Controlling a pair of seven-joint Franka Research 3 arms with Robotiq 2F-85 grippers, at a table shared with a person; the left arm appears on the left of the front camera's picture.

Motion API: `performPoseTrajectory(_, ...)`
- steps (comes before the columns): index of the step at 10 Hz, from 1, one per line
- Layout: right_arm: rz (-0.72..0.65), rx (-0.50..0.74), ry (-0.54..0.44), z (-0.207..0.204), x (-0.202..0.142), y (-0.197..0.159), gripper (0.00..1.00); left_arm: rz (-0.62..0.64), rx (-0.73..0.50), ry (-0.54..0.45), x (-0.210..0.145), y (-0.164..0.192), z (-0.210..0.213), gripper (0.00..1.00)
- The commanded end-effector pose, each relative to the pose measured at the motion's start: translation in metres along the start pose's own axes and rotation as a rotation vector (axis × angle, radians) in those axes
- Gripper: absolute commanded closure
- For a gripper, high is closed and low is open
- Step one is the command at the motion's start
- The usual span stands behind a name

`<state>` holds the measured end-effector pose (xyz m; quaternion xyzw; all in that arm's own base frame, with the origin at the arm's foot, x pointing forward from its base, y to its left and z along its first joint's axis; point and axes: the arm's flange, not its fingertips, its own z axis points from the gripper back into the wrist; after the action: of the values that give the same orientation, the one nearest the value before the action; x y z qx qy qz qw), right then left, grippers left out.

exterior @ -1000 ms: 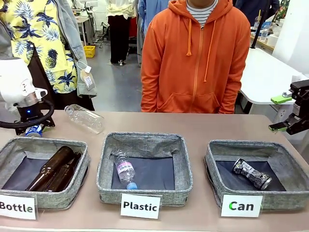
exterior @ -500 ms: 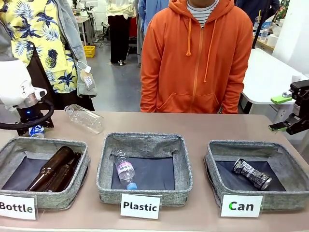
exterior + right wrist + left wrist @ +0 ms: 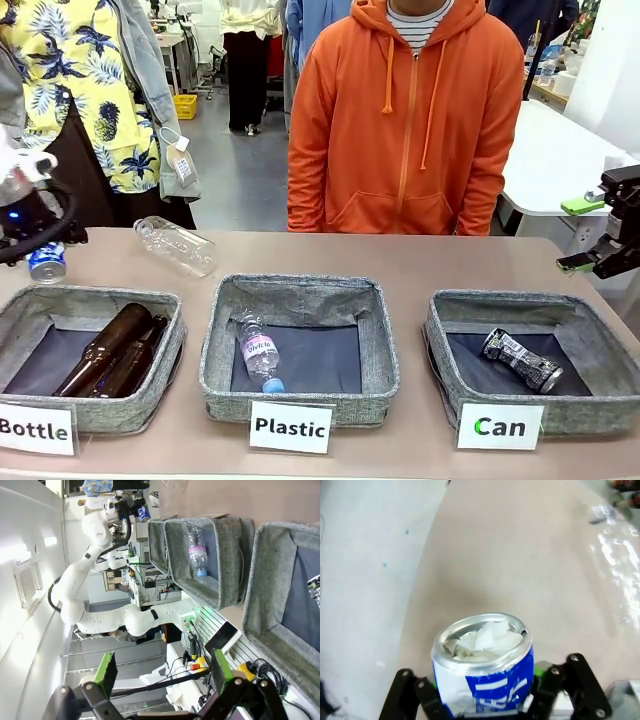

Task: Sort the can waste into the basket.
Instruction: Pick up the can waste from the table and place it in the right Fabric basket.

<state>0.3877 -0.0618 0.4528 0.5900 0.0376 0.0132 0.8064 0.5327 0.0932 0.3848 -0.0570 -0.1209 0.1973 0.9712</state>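
Note:
A crushed blue and white can (image 3: 47, 266) hangs just above the table at the far left, with my left gripper (image 3: 42, 250) shut on it. In the left wrist view the can (image 3: 482, 672) stands upright between the black fingers (image 3: 417, 695), its open top stuffed with white paper. The dark silvery can (image 3: 522, 360) lies inside the basket (image 3: 440, 335) marked by the "Can" card (image 3: 500, 426) at the right. My right gripper (image 3: 600, 240) hovers open beyond that basket's far right corner. In its wrist view its green pads (image 3: 106, 667) stand wide apart beside the basket (image 3: 265, 570).
The "Plastic" basket (image 3: 215, 350) in the middle holds a small clear bottle (image 3: 258, 355). The "Bottle" basket (image 3: 20, 310) at the left holds brown glass bottles (image 3: 110, 350). A clear plastic bottle (image 3: 175, 245) lies on the table behind them. A person in an orange hoodie (image 3: 405, 120) stands at the far edge.
My left gripper has risen and drifted left with the blue and white can in it. The right arm has stayed still.

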Motion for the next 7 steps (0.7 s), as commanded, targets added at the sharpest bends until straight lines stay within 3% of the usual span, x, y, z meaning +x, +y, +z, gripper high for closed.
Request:
performPoseTrajectory(1, 0.022, -0.005, 0.012, 0.003, -0.002, 0.001, 0.00, -0.123, -0.165, -0.028, -0.039, 0.040, 0.051, 1.00)
performPoseTrajectory(3, 0.022, -0.005, 0.012, 0.003, -0.002, 0.001, 0.00, -0.340, -0.330, -0.111, -0.081, 0.070, 0.096, 1.00)
performPoseTrajectory(5, 0.022, -0.005, 0.012, 0.003, -0.002, 0.001, 0.00, -0.691, -0.476, -0.192, -0.127, 0.087, 0.111, 1.00)
performPoseTrajectory(6, 0.022, -0.005, 0.012, 0.003, -0.002, 0.001, 0.00, -0.830, -0.445, -0.217, -0.141, 0.085, 0.108, 1.00)
performPoseTrajectory(7, 0.022, -0.005, 0.012, 0.003, -0.002, 0.001, 0.00, -1.052, -0.388, -0.252, -0.154, 0.084, 0.103, 1.00)
